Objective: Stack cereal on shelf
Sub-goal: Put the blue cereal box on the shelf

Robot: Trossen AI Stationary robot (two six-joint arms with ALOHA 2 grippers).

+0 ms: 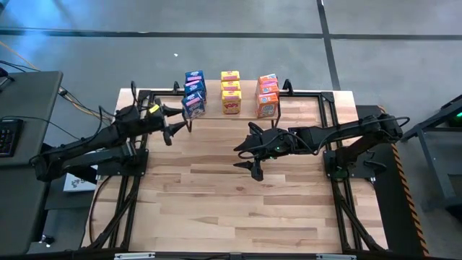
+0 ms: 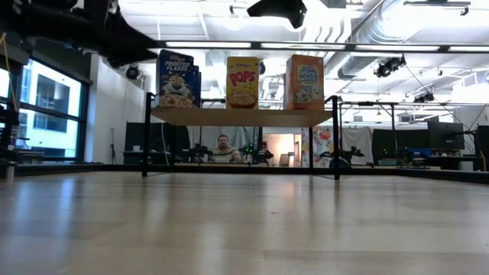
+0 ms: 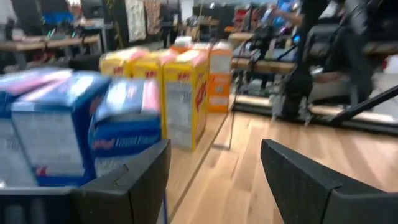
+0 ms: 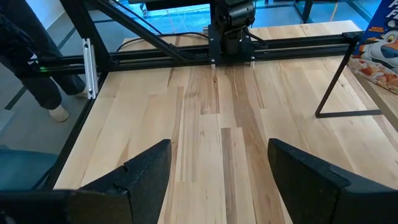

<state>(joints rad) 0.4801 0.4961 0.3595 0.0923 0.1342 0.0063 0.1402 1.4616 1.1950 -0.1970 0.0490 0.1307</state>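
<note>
surface [image 1: 238,202]: bare wood planks fill the near part of the high view; no cereal box lies loose on them that i can see.
right pincer [image 1: 249,157]: hangs over the middle of the surface, fingers spread and empty, well apart from the shelf; its wrist view shows only planks between the fingers and one shelf leg off to the right.
left pincer [image 1: 172,121]: sits just beside the shelf's left end, near the blue boxes, fingers apart with nothing between them; the wrist view shows the blue boxes close in front, not gripped.
shelf [image 2: 229,116]: low wood top on thin black legs at the far edge of the surface.
blue boxes [image 1: 194,92]: a row at the shelf's left end; the nearest one looks slightly turned out of line.
yellow boxes [image 1: 231,91]: middle row, upright and neat.
orange boxes [image 1: 268,94]: right-hand row, upright.
progress: judging by the three filled rows, stacking looks all but done; i count roughly three of each colour, though the rear boxes are partly hidden.
doing it well: draw the left pincer straight back and level, so a finger does not clip the blue box and tip it off the edge.
risk: light cardboard slides easily; a sideways brush could topple the whole blue row.
</note>
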